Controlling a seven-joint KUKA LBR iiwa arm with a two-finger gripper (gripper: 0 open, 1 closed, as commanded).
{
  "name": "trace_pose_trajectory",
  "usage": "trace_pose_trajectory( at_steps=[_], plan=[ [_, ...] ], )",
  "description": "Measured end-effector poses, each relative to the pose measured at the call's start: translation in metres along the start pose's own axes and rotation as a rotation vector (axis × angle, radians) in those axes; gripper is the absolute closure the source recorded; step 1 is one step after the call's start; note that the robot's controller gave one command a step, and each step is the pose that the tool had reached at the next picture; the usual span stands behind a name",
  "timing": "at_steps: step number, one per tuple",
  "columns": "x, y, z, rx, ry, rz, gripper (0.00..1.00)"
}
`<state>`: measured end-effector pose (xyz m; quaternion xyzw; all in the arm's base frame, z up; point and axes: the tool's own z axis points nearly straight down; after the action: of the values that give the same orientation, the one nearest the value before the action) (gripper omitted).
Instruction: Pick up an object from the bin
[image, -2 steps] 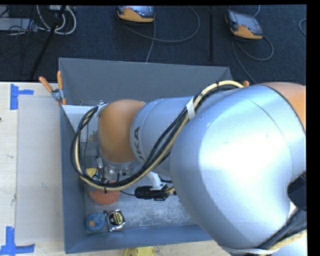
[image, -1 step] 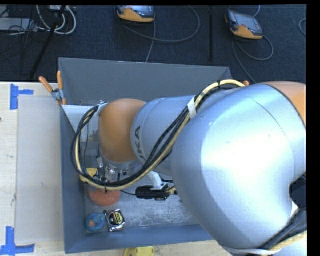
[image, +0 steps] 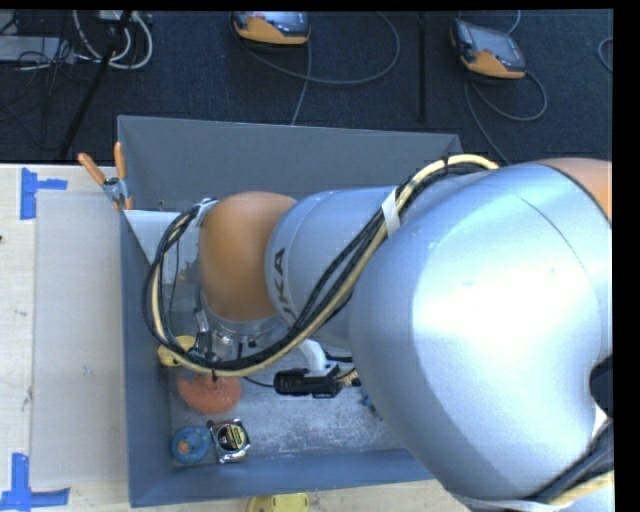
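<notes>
Dark blue carpet with loose cables lies behind a grey metal bin (image: 290, 150); pale wooden board runs along the bin's left side.

Item 1, the thing under the gripper: an orange-red ball (image: 210, 393). Round, dull and rough on its surface, no markings to be made out. It lies on the bin floor in the near left part, close to the left wall. Its top edge is covered by the wrist.

Item 2: blue round disc (image: 188, 445), near left corner, below the ball.

Item 3: tape measure (image: 231, 438), black and yellow, just beside the disc on its right.

Item 4: yellow piece (image: 174, 352), partly hidden, up and left of the ball, under the cable loop.

Item 5: black oblong piece (image: 303, 382), right of the ball and apart from it, with a white piece (image: 315, 356) just above it.

Item 6, arm (image: 480, 320): large silver body entering from the right and covering most of the bin. It bends down into the left half and ends in an orange cover (image: 235, 250) at the wrist. Black and yellow cables (image: 160, 290) loop from the upper arm round the cover's left side.

Item 7, gripper (image: 212, 362): pointing straight down below the orange cover, directly above the ball's top edge. Whether it touches the ball, and whether it is spread or closed, cannot be told, since the wrist hides it from above.
</notes>
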<state>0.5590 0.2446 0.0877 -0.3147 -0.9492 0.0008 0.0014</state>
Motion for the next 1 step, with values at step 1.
trace_pose_trajectory(
  at_steps=[1],
  plan=[
    [-0.0004, 0.0004, -0.01, -0.001, -0.001, 0.0, 1.0]
  ],
)
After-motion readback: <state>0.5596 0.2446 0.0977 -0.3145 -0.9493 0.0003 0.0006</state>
